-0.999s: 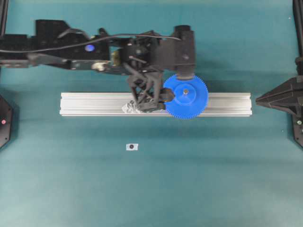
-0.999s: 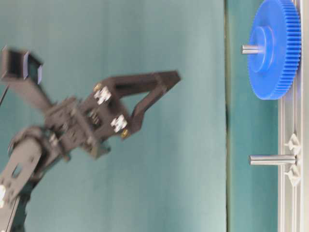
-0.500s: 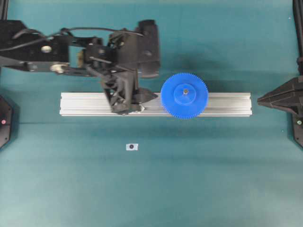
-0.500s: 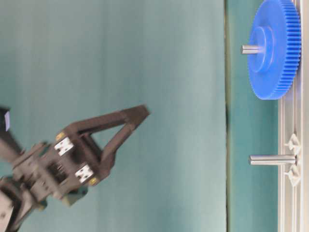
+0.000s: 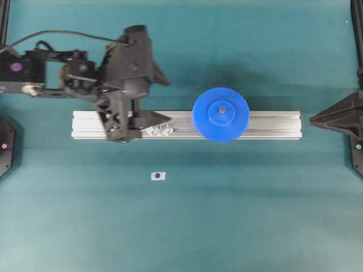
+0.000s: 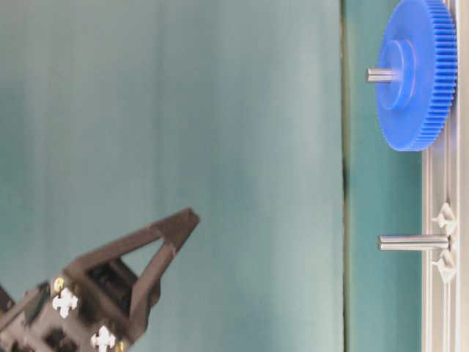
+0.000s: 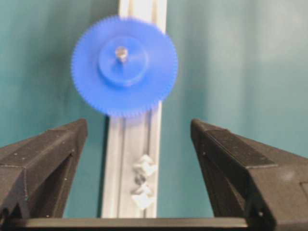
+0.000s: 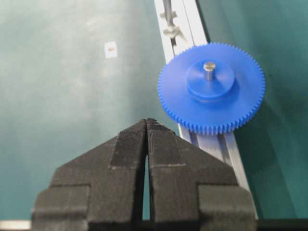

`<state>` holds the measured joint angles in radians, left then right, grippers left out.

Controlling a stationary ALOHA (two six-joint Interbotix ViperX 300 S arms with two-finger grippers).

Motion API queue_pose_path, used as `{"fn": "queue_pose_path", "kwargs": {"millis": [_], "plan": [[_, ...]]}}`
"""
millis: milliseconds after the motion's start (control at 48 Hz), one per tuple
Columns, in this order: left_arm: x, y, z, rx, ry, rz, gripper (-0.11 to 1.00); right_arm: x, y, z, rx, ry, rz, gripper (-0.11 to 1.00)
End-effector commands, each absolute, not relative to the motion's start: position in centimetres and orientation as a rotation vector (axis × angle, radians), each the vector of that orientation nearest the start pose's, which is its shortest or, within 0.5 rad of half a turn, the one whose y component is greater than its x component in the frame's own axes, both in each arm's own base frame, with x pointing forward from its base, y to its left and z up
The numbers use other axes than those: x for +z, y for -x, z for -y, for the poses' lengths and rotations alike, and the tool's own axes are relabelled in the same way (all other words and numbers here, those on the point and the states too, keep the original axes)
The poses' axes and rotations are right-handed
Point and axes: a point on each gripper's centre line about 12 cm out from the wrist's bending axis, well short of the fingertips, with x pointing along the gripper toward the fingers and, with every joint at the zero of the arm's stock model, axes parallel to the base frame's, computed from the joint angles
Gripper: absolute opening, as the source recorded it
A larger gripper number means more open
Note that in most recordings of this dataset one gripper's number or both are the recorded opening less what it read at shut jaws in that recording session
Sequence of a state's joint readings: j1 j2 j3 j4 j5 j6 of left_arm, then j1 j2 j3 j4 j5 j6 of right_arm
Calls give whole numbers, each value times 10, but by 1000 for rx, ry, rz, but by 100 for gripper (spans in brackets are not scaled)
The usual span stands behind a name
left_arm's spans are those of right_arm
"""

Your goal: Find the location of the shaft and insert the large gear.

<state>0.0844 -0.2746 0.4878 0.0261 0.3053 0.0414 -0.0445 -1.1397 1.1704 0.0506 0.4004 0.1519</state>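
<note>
The blue large gear (image 5: 233, 122) lies flat on the aluminium rail (image 5: 272, 124), threaded over the shaft (image 5: 222, 109), whose grey tip pokes through the hub. The table-level view shows the gear (image 6: 418, 81) seated low on the shaft (image 6: 381, 74). My left gripper (image 5: 168, 101) hovers over the rail left of the gear, apart from it, jaws wide open and empty. Its wrist view shows the gear (image 7: 144, 82) beyond the left gripper (image 7: 138, 124). My right gripper (image 5: 315, 119) rests shut past the rail's right end. In its own view the right gripper (image 8: 147, 120) points toward the gear (image 8: 211, 108).
A shorter dark-tipped pin (image 5: 160, 130) between two clear blocks stands on the rail under the left gripper; it also shows from table level as the short pin (image 6: 410, 242). A small white tag (image 5: 158, 176) with a dark dot lies on the teal mat in front of the rail.
My left gripper has drawn back leftward along the rail, away from the gear, staying open. The gear stays on the shaft. The right arm has not moved.
</note>
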Motion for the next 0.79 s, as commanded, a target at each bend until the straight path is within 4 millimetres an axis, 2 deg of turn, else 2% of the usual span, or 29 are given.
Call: {"fn": "queue_pose_path", "kwargs": {"millis": [0,146,500,770], "plan": [[325,-364,-30,71,-48,-467,87,252,-161,5,-70,-212,-417,2],[328,-355,-28,67,-51,-432,87,252,-161,5,-69,-212,-414,2],[319,-330,-21,54,-57,-378,87,251,-160,5,-71,-213,-414,2],[315,-320,-17,43,-60,-377,87,249,-160,6,-72,-213,-415,2]]}}
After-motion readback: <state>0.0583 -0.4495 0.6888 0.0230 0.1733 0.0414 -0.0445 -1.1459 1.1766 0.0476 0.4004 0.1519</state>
